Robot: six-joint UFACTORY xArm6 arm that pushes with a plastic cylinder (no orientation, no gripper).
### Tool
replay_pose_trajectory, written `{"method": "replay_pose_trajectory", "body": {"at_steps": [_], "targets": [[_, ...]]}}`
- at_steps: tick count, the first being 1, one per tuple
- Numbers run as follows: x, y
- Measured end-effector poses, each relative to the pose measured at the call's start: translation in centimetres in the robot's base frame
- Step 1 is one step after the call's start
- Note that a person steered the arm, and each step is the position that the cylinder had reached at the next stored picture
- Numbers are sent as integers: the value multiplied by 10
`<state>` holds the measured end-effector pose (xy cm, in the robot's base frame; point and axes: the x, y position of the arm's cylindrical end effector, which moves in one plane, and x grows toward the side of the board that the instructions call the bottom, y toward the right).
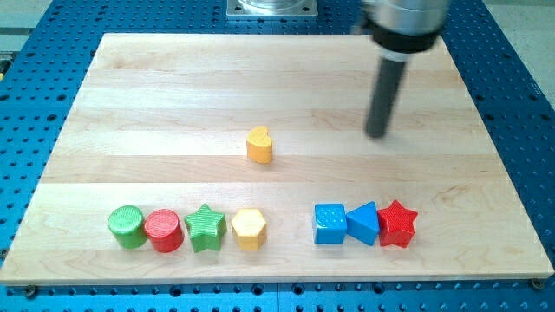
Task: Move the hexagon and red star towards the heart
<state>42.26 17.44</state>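
A yellow heart (259, 145) stands near the middle of the wooden board (173, 104). A yellow hexagon (249, 229) sits in the row at the view's bottom, below the heart. A red star (398, 224) sits at the right end of that row. My tip (376, 134) rests on the board at the view's upper right, well right of the heart and far above the red star. It touches no block.
Left of the hexagon stand a green star (205, 228), a red cylinder (163, 230) and a green cylinder (127, 226). A blue cube (329, 224) and a blue triangle (363, 224) sit just left of the red star, the triangle next to it.
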Motion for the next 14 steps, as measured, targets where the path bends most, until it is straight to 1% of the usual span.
{"method": "replay_pose_trajectory", "body": {"at_steps": [1,2,3,4,5,6,7,8,9,10,13,14], "targets": [[64,74],[133,43],[133,-21],[144,-68],[149,3],[157,39],[195,22],[196,17],[196,-17],[196,-66],[195,-140],[168,-191]]}}
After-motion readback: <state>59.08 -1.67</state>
